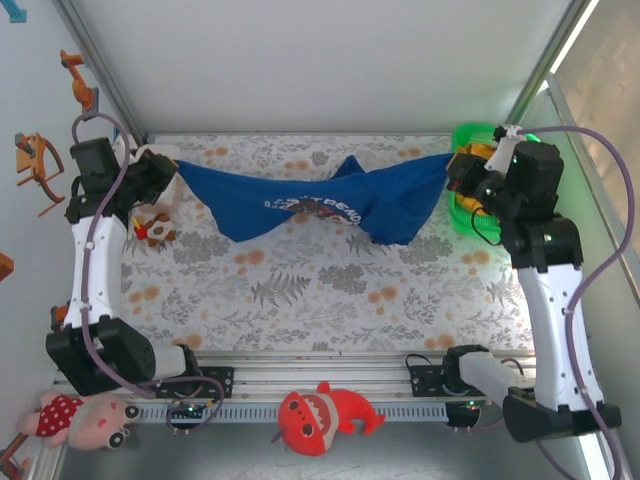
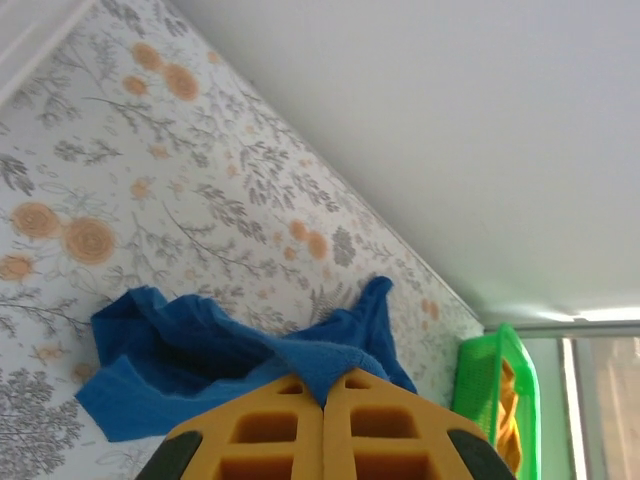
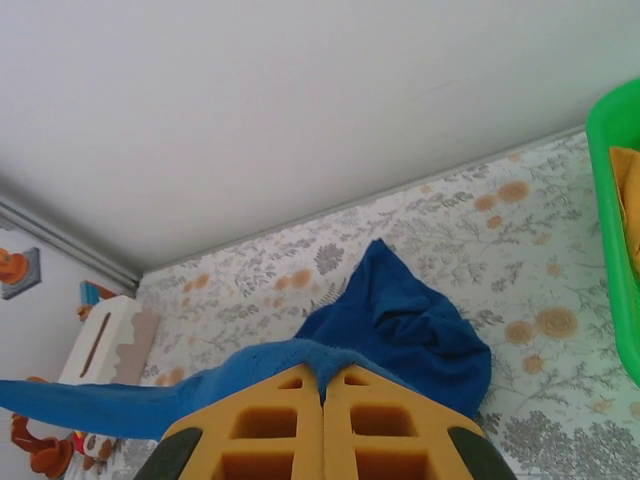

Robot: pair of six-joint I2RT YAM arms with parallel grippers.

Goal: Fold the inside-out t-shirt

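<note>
Spanning the far floral tabletop [image 1: 330,300]: inside-out t-shirt [image 1: 310,205], stretched between both arms, middle sagging low. Green basket [image 1: 468,132], just beside the right grip; hem may snag its rim. Left end effector [image 1: 172,170], right end effector [image 1: 455,172]: each clamped on a shirt edge; thin pinch may slip under tension, dropping one side into a crumpled heap.
</note>
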